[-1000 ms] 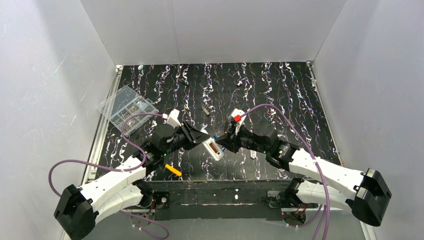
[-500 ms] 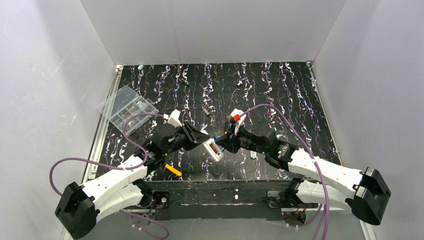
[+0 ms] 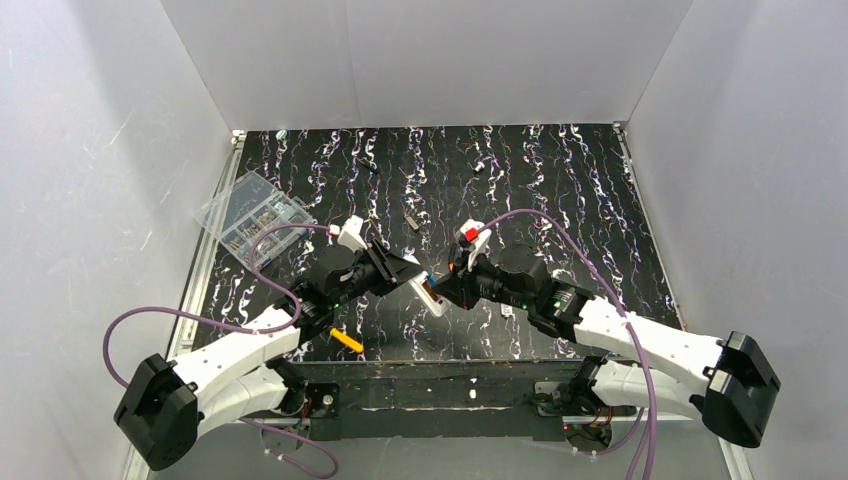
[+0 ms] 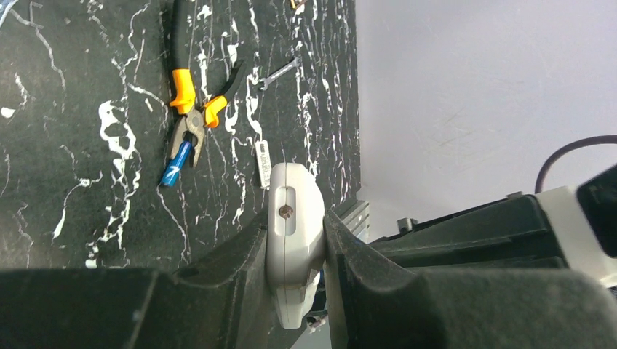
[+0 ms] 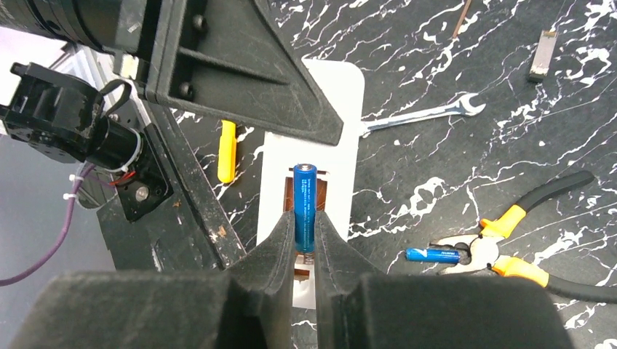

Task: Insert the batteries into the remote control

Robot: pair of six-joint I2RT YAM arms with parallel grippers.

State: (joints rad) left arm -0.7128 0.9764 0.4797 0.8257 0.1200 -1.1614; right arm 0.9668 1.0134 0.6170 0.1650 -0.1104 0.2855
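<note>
"What's different on the left?"

"The left gripper (image 3: 408,268) has rolled and risen slightly. The remote control (image 3: 433,297) it clamps is still broad-face-up in the top view, and its brown recess still shows."

"And the right?"

"The right gripper (image 3: 441,287), pinching its blue battery (image 5: 305,207), has edged leftward, closer to the remote control."

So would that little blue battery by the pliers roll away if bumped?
Probably: the loose battery is a smooth round cylinder lying sideways on the flat table. The pliers at one end might block it there. It looks stiff, not bendy.
</note>
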